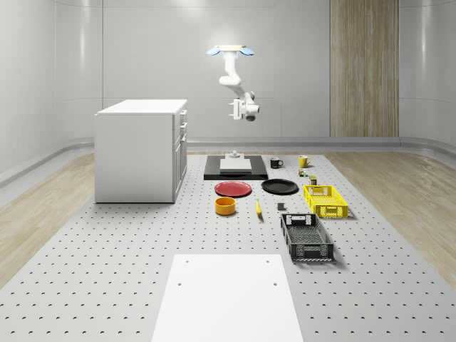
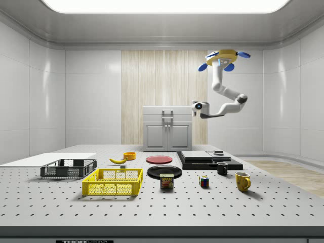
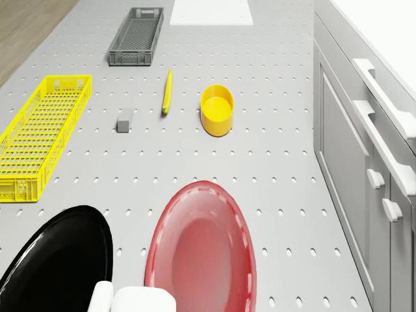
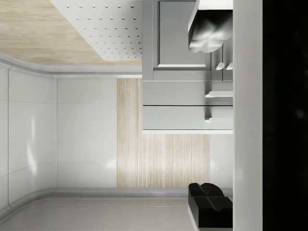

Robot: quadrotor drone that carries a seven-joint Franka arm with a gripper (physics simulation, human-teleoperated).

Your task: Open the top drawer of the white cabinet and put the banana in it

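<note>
The white cabinet (image 1: 139, 149) stands at the whole-scene view's left, its drawers shut; it also shows in the side view (image 2: 167, 129). Its top drawer (image 4: 183, 118) faces my gripper, and the top drawer's handle (image 3: 383, 91) is a white bar. The banana (image 1: 258, 207) lies on the table beside a yellow bowl (image 1: 225, 206), far below the arm. The banana (image 3: 167, 91) is also seen from the drone. The drone (image 1: 229, 51) hovers high over the black platform (image 1: 235, 167). My gripper (image 1: 235, 110) hangs open at drawer height, apart from the cabinet, with nothing between its fingers (image 4: 207, 36).
A red plate (image 1: 233, 188) and a black plate (image 1: 279, 187) lie in front of the platform. A yellow basket (image 1: 325, 201) and a dark basket (image 1: 306, 236) stand to the right. Two mugs (image 1: 303, 161), a can (image 2: 167, 181) and a cube (image 2: 203, 181) sit near them.
</note>
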